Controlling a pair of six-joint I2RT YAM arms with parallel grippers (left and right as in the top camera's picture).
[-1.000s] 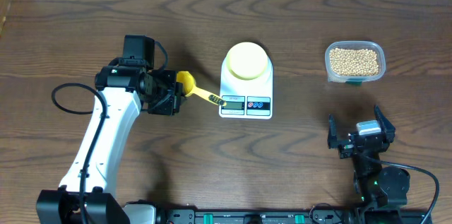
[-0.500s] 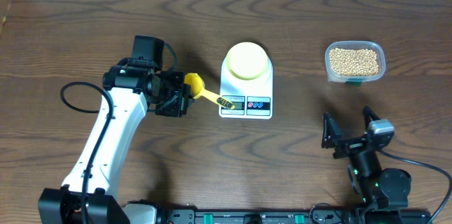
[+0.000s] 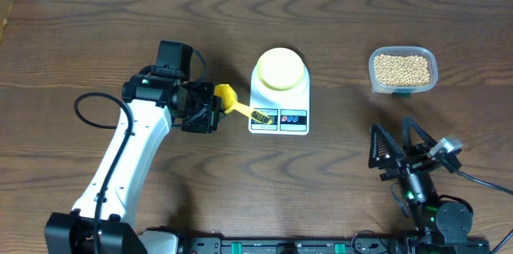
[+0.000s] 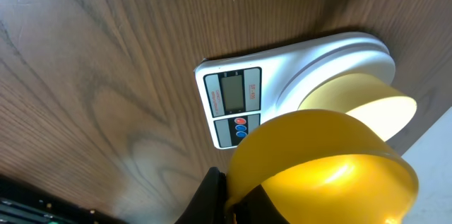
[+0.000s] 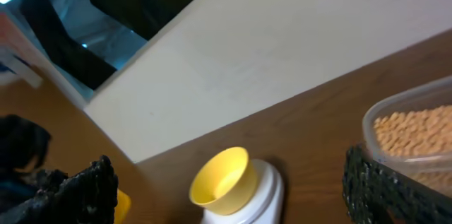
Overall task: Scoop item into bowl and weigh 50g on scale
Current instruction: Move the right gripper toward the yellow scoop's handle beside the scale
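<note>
Dark wood-grain tabletop (image 3: 321,182); pale white wall panel (image 5: 282,47) along its far edge; dim bluish space (image 5: 106,12) beyond

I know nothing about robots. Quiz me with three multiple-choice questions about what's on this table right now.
1. Where does the pale yellow bowl sit?
A) on the white scale
B) on the floor
C) on a shelf

2. What colour is the scoop in the left end effector?
A) red
B) bright yellow
C) green

3. The right end effector is:
A) open, holding nothing
B) shut on a spoon
C) shut on a cup

Answers:
1 A, the overhead view shows the bowl on the scale's platform.
2 B, it looks bright yellow from overhead and from the left wrist.
3 A, its fingers stand wide apart with nothing between them.
</note>
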